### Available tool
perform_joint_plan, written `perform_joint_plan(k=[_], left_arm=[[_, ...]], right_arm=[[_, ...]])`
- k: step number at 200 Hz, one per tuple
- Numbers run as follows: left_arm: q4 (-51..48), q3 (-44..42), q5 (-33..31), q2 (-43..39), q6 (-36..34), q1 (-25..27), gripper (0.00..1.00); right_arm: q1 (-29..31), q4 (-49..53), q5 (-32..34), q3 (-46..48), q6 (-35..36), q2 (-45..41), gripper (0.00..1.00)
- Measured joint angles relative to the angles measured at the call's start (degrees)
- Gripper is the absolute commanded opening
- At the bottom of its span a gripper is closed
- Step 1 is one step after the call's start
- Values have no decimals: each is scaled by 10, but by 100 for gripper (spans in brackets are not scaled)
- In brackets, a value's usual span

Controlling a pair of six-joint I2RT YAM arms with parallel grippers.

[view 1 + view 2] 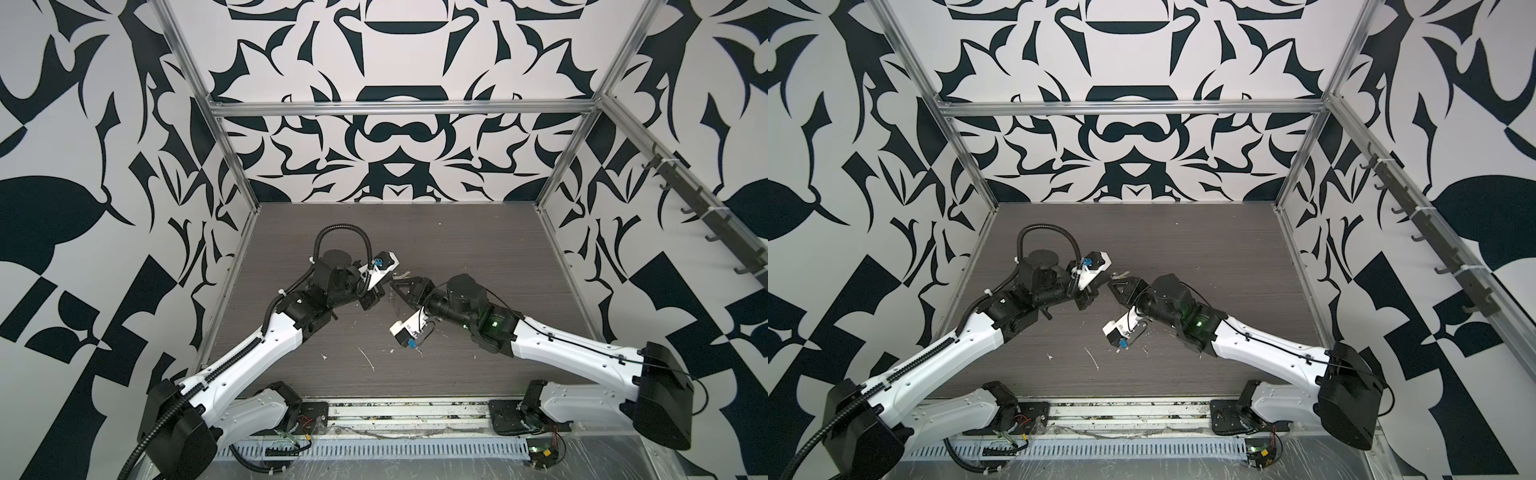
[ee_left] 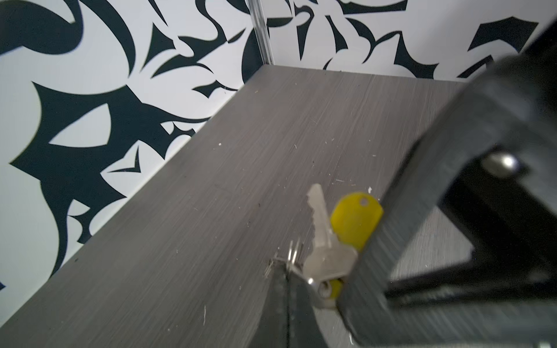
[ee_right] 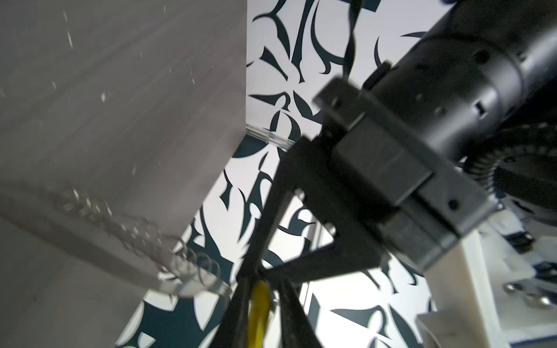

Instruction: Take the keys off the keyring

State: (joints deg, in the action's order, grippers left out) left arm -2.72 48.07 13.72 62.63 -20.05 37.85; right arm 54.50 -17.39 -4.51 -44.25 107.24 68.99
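in both top views the left gripper and the right gripper were tip to tip over the middle of the dark tabletop. the keys showed only as a small silver glint right at the tips, and the jaws were too small to read there. white scraps lay nearer the front edge.

in the left wrist view the left jaws were pressed together on the keyring, its small rings poking out past the tips. the silver key and its yellow tag stood just beside the rings, against a dark finger of the right gripper.

the right wrist view was blurred. the right jaws stood a little apart with the yellow tag between them, a gap showing on one side. the row of rings lay just beside.
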Motion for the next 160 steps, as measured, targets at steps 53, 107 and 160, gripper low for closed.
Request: perform_joint_plan(k=[53,107,160], left_arm=[[46,-11,2,-8,10,0,0],[91,-38,6,-9,20,0,0],[151,-43,15,-5,21,0,0]], right_arm=[[6,6,-21,0,-1,0,29],[6,-2,-16,0,-23,-10,47],[3,-44,1,0,-84,-42,53]])
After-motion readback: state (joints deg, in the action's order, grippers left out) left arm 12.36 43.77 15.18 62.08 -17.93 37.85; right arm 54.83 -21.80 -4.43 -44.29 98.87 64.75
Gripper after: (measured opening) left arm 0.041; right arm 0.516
